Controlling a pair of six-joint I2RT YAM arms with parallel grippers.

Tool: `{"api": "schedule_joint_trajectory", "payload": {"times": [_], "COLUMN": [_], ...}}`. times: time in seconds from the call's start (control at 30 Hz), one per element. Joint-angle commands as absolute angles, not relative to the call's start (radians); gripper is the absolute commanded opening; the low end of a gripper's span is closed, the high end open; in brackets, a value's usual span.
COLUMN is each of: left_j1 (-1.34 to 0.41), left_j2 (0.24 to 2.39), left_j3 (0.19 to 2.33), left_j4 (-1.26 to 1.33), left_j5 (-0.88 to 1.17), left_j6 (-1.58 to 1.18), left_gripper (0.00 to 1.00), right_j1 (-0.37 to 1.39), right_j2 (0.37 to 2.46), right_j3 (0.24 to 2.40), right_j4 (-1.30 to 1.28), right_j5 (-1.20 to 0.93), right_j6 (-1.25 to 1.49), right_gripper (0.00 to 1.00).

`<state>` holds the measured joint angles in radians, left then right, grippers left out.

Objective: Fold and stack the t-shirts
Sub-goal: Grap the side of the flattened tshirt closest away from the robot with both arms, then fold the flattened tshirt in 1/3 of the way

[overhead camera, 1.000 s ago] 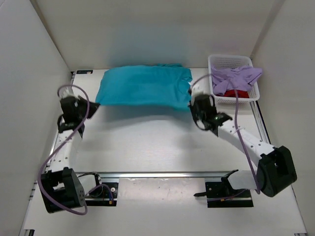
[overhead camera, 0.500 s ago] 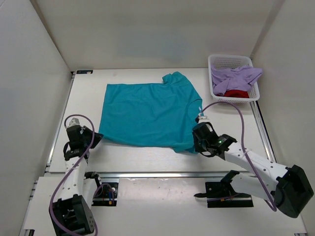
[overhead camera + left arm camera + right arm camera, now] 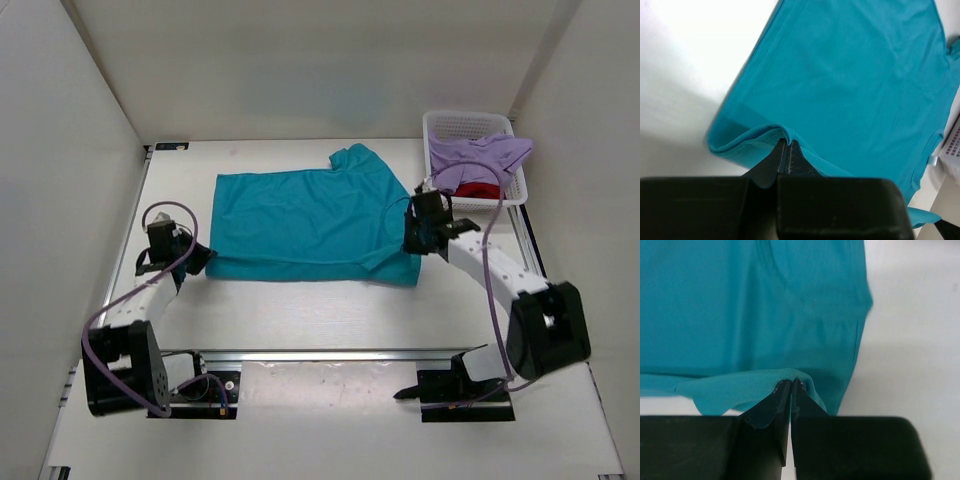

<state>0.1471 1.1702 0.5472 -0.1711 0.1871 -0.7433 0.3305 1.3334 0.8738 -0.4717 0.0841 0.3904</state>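
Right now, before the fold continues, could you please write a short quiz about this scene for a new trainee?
1. True or false: both pincers are shut on the teal t-shirt.
2. Which garment lies on top in the white basket?
A. the lavender t-shirt
B. the red t-shirt
C. a black one
3. Fill in: the left pincer pinches the teal shirt's near-left edge, and the right pincer pinches its near-____ edge.

Key:
1. True; the wrist views show the cloth clamped between closed fingers.
2. A; the red one only shows beneath it.
3. right
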Motion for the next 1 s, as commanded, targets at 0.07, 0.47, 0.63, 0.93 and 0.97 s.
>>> {"api": "schedule_joint_trajectory", "payload": {"times": [0.07, 0.47, 0.63, 0.93, 0.97], "left_j1": [0.12, 0.137, 0.178, 0.161, 0.167], "left_j2": [1.316, 1.56, 1.464, 1.218, 1.219], "left_j3": [0.646, 0.804, 0.738, 0.491, 0.454], "left_j4": [-0.083, -0.035, 0.025, 0.008, 0.02], "left_j5": [0.141, 0.162, 0.195, 0.172, 0.185], "left_j6": [-0.788, -0.798, -0.815, -0.784, -0.796], "left_gripper": [0.0, 0.1, 0.39, 0.45, 0.46], "right_j1": [0.287, 0.244, 0.258, 0.221, 0.21], "right_j2": [1.578, 1.904, 1.892, 1.481, 1.453], "right_j3": [1.116, 1.425, 1.467, 0.869, 0.839], "right_j4": [-0.379, -0.365, -0.397, -0.14, -0.129], "right_j5": [0.103, 0.084, 0.113, 0.045, 0.052], "right_j6": [0.288, 0.209, 0.23, 0.491, 0.494], "right_gripper": [0.0, 0.0, 0.17, 0.26, 0.24]}}
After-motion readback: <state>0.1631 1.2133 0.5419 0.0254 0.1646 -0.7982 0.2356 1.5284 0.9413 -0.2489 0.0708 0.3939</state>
